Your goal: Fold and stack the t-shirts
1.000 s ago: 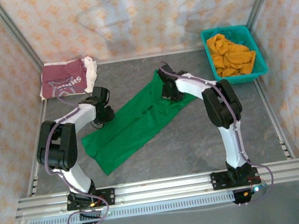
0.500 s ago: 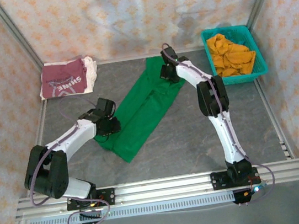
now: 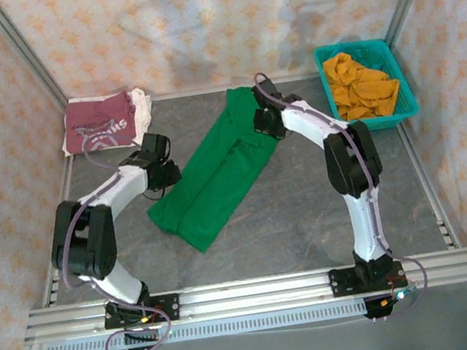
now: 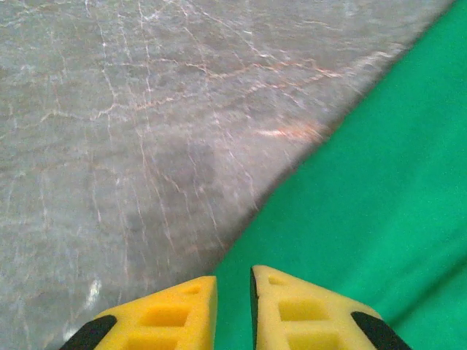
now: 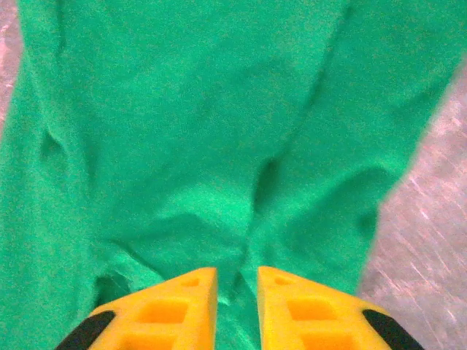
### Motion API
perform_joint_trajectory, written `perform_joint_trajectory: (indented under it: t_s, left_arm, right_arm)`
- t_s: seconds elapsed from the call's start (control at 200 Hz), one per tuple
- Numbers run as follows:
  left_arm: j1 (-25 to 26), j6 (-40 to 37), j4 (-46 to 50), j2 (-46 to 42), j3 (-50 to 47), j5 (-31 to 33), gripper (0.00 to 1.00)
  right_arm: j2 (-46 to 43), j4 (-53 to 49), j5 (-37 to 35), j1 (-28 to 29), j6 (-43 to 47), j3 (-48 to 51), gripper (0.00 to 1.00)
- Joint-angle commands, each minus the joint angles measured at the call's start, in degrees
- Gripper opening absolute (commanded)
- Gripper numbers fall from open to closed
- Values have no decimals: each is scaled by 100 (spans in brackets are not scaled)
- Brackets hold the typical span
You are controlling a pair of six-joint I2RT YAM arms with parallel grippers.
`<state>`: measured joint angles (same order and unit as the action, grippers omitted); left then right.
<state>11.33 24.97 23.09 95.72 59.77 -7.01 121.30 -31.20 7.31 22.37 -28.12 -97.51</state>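
Left claw [image 4: 233,281], fingers nearly together, sits at the left edge of the green t-shirt [image 3: 216,173]; I cannot tell whether it pinches cloth. Right claw [image 5: 237,281], slightly apart, hovers over the far end. The shirt's long axis runs near-left to far-right, with bare table [image 3: 309,216] on its right.

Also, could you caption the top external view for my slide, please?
Left gripper and right gripper near opposite ends of the lengthwise-folded green t-shirt; maroon t-shirt folded far left.

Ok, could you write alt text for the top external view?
A green t-shirt, folded lengthwise, lies diagonally on a grey table, the left gripper at its left edge, the right gripper at its far end. A maroon t-shirt lies far left.
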Motion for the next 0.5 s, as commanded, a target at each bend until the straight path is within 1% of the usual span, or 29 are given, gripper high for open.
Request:
perform_joint_trajectory:
  t_s: [0.0, 0.045, 0.16, 0.38, 0.495]
  left_arm:
    - [25, -327, 7, 264, 146, 287, 19]
    - [26, -311, -26, 309, 78, 289, 19]
    - [25, -160, -173, 234, -284, 226, 19]
    - [43, 98, -292, 86, -944, 220, 19]
    - [105, 252, -285, -97, -1292, 235, 19]
  right_arm:
    - [-141, 634, 64, -291, -411, 339, 23]
    - [-78, 593, 274, -387, -397, 227, 23]
    - [97, 548, 448, -514, -339, -38, 26]
    - [888, 255, 906, -739, -371, -1021, 26]
    - [1255, 142, 1173, -783, -494, -1441, 29]
